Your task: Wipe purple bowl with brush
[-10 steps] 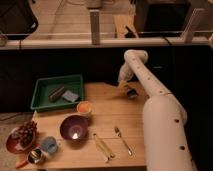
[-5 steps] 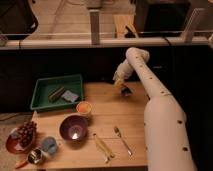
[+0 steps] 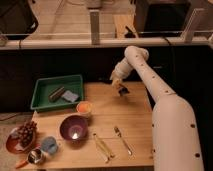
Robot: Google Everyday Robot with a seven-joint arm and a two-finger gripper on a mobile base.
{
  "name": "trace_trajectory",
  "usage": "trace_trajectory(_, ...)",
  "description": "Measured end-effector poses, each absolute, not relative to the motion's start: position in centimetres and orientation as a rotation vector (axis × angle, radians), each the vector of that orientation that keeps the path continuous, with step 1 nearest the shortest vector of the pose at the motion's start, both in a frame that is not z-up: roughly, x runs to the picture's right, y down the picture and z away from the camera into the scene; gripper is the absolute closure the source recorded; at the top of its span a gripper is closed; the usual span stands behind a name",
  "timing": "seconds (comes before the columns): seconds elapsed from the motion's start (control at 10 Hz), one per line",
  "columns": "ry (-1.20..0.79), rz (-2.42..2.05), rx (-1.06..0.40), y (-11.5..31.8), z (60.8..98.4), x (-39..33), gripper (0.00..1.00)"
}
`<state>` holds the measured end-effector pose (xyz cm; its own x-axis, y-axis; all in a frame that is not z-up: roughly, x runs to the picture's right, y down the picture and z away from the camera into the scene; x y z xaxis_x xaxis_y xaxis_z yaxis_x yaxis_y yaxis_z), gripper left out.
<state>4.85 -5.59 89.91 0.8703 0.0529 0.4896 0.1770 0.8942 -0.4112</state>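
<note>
The purple bowl (image 3: pixel 74 127) stands on the wooden table's front left, its glossy inside facing up. My gripper (image 3: pixel 120 86) hangs over the far right part of the table, well behind and to the right of the bowl. It is shut on a small dark thing, the brush (image 3: pixel 123 91), which pokes out below the fingers well above the tabletop. The white arm (image 3: pixel 150 85) runs back from it to the lower right.
A small orange bowl (image 3: pixel 84 106) sits just behind the purple bowl. A green tray (image 3: pixel 41 102) at the back left holds a dark cylinder (image 3: pixel 56 93) and a grey-blue sponge (image 3: pixel 70 96). A fork (image 3: pixel 122 139) and a yellowish utensil (image 3: pixel 102 146) lie at the front. A plate of grapes (image 3: pixel 25 134), a blue cup (image 3: pixel 49 145) and a metal cup (image 3: pixel 35 156) crowd the front left corner.
The gripper has shifted a little to the left along the far side of the table with the dark brush in it. Nothing on the table has moved.
</note>
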Motion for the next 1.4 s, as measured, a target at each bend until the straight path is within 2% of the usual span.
trace_trajectory(0.9, -0.496, -0.186, -0.365, -3.4, 79.2, 0.9, 1.0)
trace_trajectory(1.4, -0.522, -0.31, -0.351, 1.8, 74.2, -3.8, 1.0)
